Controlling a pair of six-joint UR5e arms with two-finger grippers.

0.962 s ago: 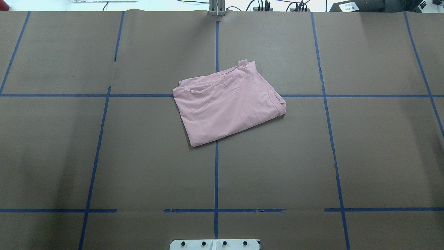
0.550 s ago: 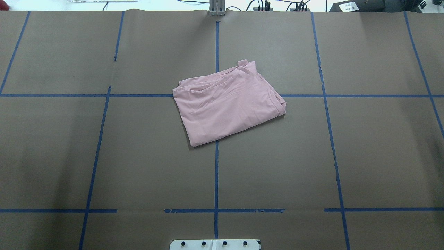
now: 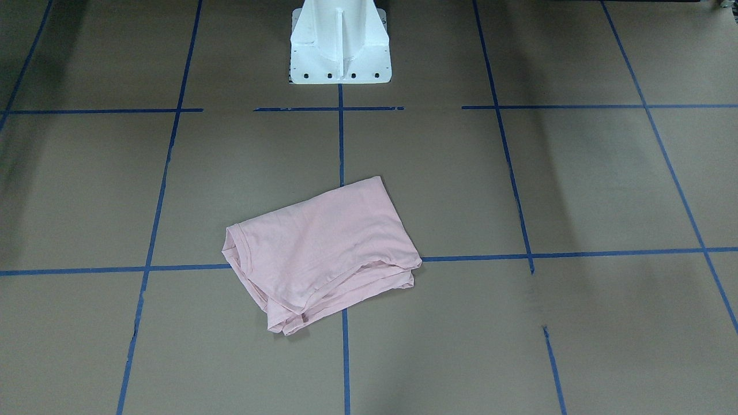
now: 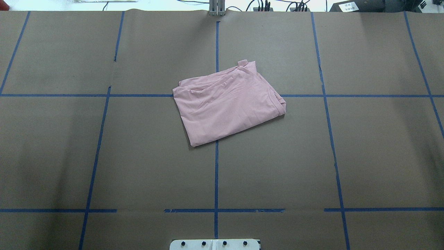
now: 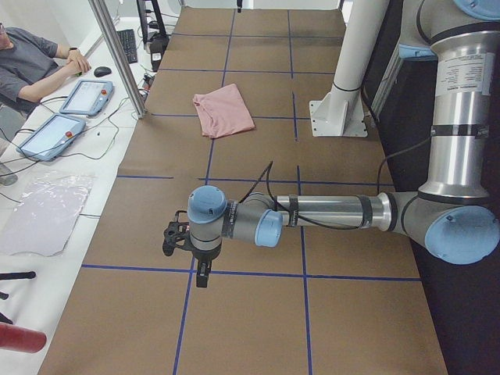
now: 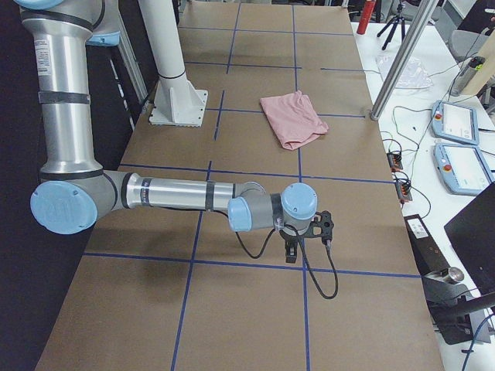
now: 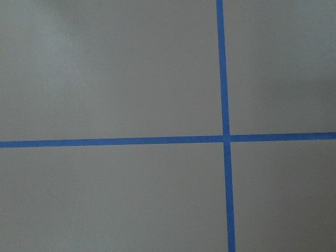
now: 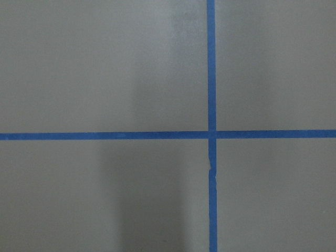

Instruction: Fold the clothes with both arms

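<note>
T-shirt (image 4: 229,104): pale pink, folded to a rough rectangle, plain side up, flat on the tabletop (image 4: 381,156). It sits straight out in front of the white pedestal base (image 4: 215,244), apart from it, over a blue tape (image 4: 216,180) crossing.
Left claw (image 5: 201,278): well off to the pedestal base's left side, pointing down above the tape grid, far from the T-shirt. Open.
Right claw (image 6: 291,252): same on the pedestal base's right side, nothing seen in it. Open.
Wrist views: only tape crossings on brown paper.
</note>
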